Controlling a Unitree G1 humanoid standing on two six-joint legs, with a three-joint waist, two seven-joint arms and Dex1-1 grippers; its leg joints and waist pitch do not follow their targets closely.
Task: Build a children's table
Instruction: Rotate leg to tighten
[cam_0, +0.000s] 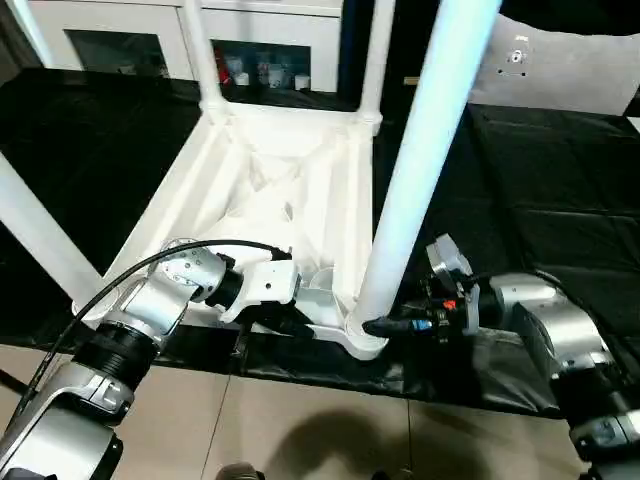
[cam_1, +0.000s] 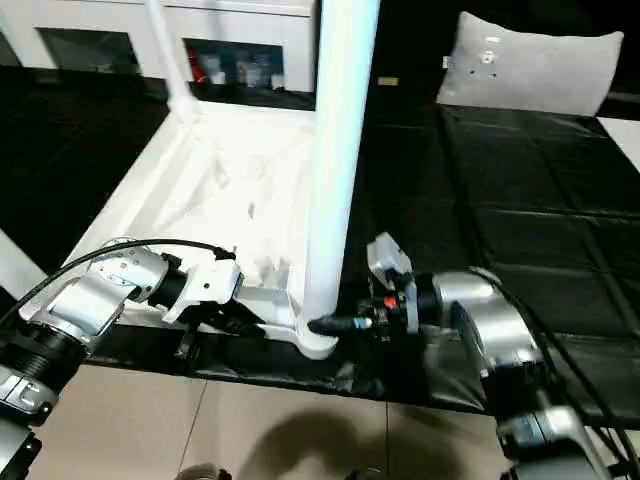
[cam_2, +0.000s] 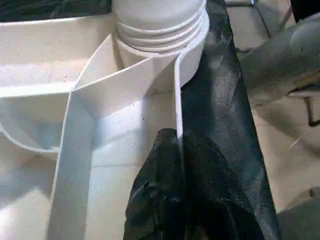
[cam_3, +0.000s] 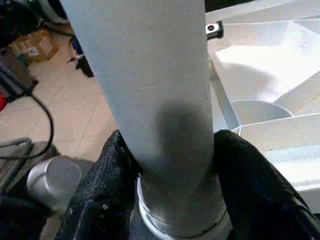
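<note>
The children's table (cam_0: 280, 190) lies upside down on black sheeting (cam_0: 530, 200). The left tool (cam_2: 170, 200) pinches its rim; the right tool (cam_3: 170, 165) clasps the near leg (cam_0: 420, 150) (cabinet (cam_0: 260, 40) behind).

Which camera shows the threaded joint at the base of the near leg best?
The left wrist view: the threaded joint sits close up, ridges entering the corner socket. The right wrist view shows the right gripper around the leg just above it. The eye views show it small.

Left gripper (cam_2: 172, 200) jaws pinched tight; right gripper (cam_3: 170, 170) jaws clamped.
</note>
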